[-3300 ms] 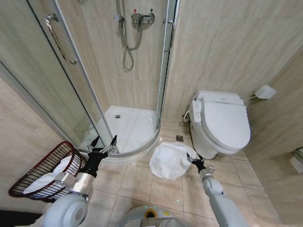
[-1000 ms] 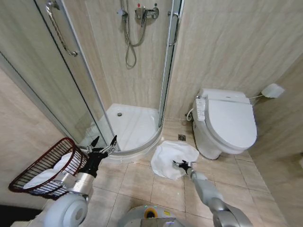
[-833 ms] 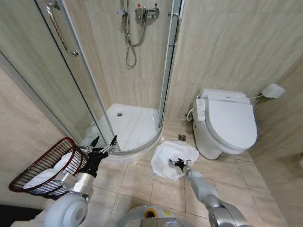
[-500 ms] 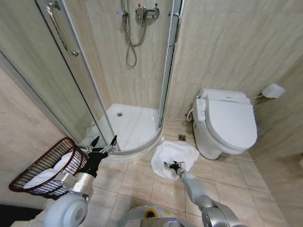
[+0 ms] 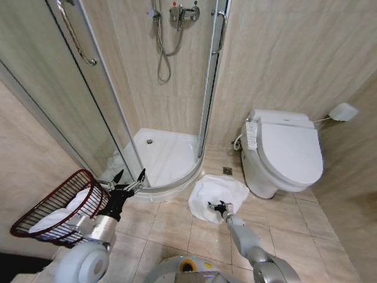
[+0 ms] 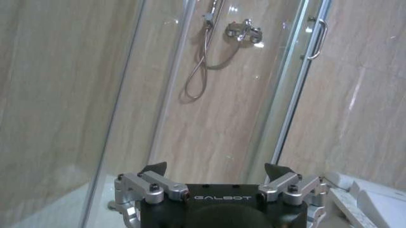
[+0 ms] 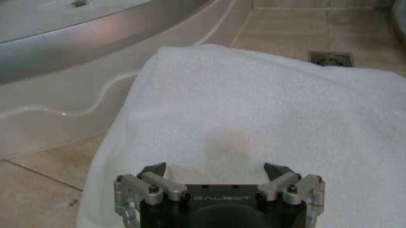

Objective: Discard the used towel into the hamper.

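The left hand (image 5: 128, 180) hangs spread open beside the hamper (image 5: 56, 207), which tilts mouth-up with white cloth inside. The right hand (image 5: 219, 207), fingers apart, hovers over the crumpled towel (image 5: 218, 191) on the floor between shower tray (image 5: 162, 156) and toilet (image 5: 285, 154); the towel shows no clear long axis.

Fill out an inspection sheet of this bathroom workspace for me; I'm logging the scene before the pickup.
Surface: beige tiled floor, bare apart from the towel.
Job's things: crumpled white cloth towel lies on the floor between shower tray and toilet; dark reddish-brown open-weave hamper sits at the robot's left, white cloth already inside.
Clutter: nothing seen.
Grippers: right gripper open, low over the towel's near edge; left gripper open, raised beside the hamper.
Cables: thin white cord running from the toilet to a wall unit.
Surroundings: glass-walled corner shower, white closed-lid toilet, square floor drain.
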